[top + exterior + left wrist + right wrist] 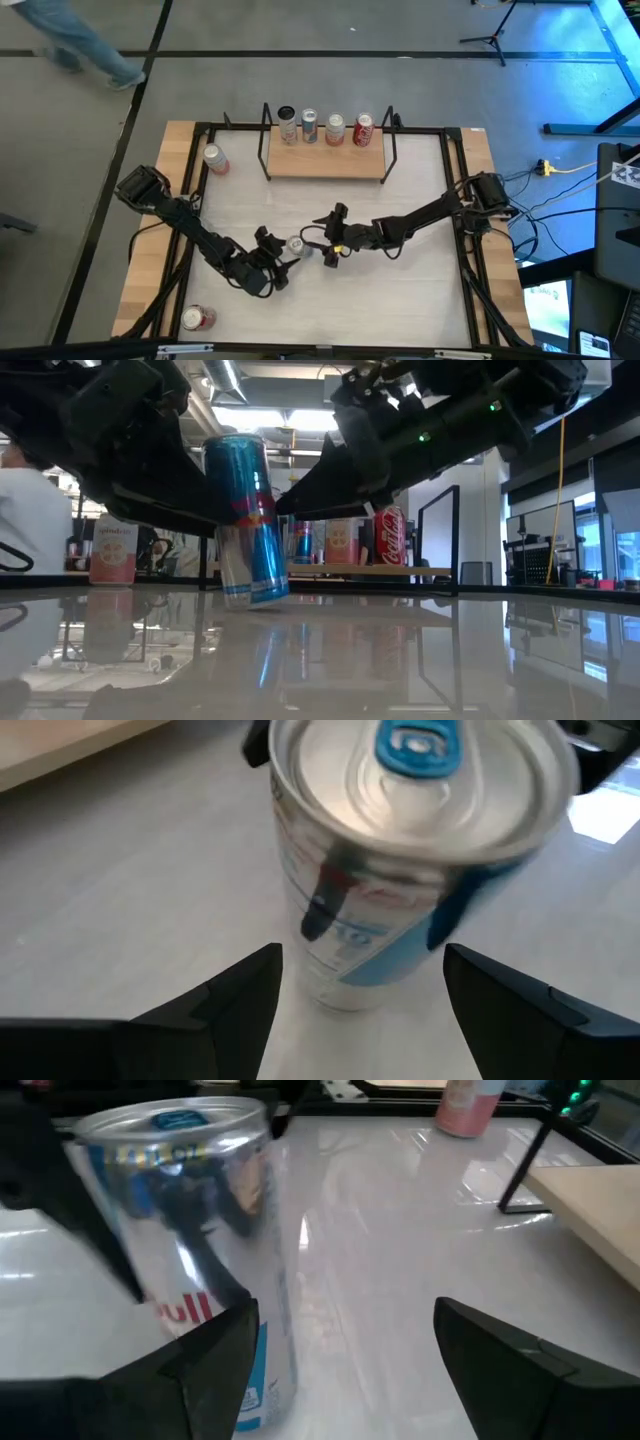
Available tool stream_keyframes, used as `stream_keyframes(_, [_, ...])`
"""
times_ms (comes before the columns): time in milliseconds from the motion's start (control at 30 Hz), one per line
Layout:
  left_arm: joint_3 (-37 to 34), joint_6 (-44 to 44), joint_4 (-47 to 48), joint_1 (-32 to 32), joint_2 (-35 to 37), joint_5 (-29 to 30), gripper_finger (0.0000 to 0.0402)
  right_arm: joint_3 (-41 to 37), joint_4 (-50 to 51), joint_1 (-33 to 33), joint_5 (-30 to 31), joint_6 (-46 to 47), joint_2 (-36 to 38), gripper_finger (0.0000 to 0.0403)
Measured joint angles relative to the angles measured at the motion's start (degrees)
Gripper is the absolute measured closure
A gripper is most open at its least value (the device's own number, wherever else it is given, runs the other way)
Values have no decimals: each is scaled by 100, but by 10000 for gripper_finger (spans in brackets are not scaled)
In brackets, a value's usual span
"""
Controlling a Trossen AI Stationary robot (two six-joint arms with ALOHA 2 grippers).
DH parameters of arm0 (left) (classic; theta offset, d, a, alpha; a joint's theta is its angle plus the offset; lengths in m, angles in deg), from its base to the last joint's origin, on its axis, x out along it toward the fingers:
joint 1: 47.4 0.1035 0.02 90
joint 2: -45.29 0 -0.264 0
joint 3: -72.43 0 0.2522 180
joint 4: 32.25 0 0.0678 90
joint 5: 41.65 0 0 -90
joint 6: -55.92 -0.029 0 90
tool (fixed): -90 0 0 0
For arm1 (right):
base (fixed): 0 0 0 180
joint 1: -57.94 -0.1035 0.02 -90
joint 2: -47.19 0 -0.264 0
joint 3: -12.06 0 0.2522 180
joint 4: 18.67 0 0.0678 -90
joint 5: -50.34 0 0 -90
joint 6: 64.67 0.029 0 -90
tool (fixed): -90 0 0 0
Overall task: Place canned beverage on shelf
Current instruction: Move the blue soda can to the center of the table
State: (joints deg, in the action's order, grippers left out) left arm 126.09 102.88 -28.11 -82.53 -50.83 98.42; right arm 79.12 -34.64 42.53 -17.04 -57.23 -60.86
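Observation:
A tall silver-and-blue can (pixel 296 245) stands tilted near the table's middle, also seen in the low view (pixel 245 520). My left gripper (pixel 284 256) comes at it from the near left and is shut on it (pixel 362 970). My right gripper (pixel 322 238) is open just to the can's right. In its wrist view the can (pixel 180 1250) stands mostly beyond one finger (pixel 215 1360), not in the gap (pixel 345 1320). I cannot tell whether that finger touches it. The shelf (pixel 325 160), a light-wood board with black rod ends, lies at the far side. My left gripper pinches the can's side wall (pixel 300 960) between its two fingers (pixel 240 995), one on each side of the body. The fingers slant downward from the table's near left. The can is tilted, its top (pixel 410 780) leaning toward the gripper. Its lower end (pixel 252 598) is down at the table top.
Several cans stand in a row on the shelf, a red one (pixel 364 130) at its right end. A pink can (pixel 215 160) stands at the table's left side. A red can (pixel 198 318) stands near the near left corner. A person walks beyond the far left.

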Motion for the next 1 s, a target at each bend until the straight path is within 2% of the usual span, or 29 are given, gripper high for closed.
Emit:
stream_keyframes(533, [0,-103,24,-7,2,-150,134,4,206,-3,25,-204,18,102])
stream_keyframes(800, [2,-278,434,-98,530,-628,134,7,1424,-3,13,-165,661,102])
stream_keyframes(1000, [2,-665,491,-112,1009,-1289,134,9,1969,-3,-313,-114,868,102])
